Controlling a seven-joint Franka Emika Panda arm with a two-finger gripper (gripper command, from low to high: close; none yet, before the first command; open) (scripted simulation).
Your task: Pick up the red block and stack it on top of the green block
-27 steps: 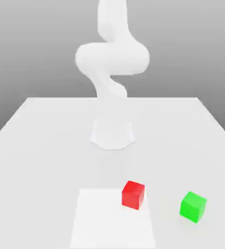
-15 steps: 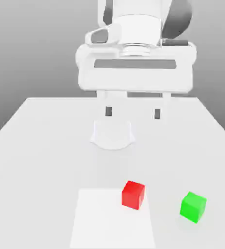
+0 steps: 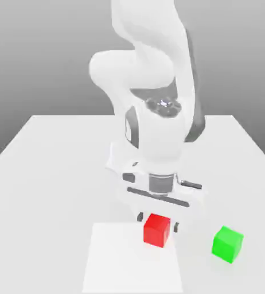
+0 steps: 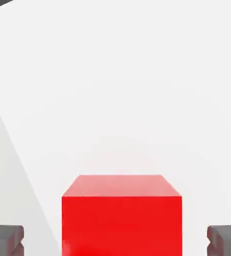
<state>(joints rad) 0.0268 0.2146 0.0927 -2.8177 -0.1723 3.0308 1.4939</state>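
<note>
The red block (image 3: 157, 231) sits on the white table (image 3: 49, 172), near the front middle. The green block (image 3: 227, 244) rests on the table toward the exterior view's right of it, a short gap away. My gripper (image 3: 158, 222) has come down over the red block and stands open, one finger on each side of it. In the hand view the red block (image 4: 121, 215) lies between the two dark fingertips (image 4: 5, 240), with a clear gap at each side, so nothing is gripped.
A paler square patch (image 3: 123, 264) marks the table surface under and in front of the red block. The arm's round base (image 3: 119, 163) stands behind the blocks at the table's middle.
The hand has dropped from high above the table down to the red block, and its open fingers now straddle the block. Both blocks stay where they were.
</note>
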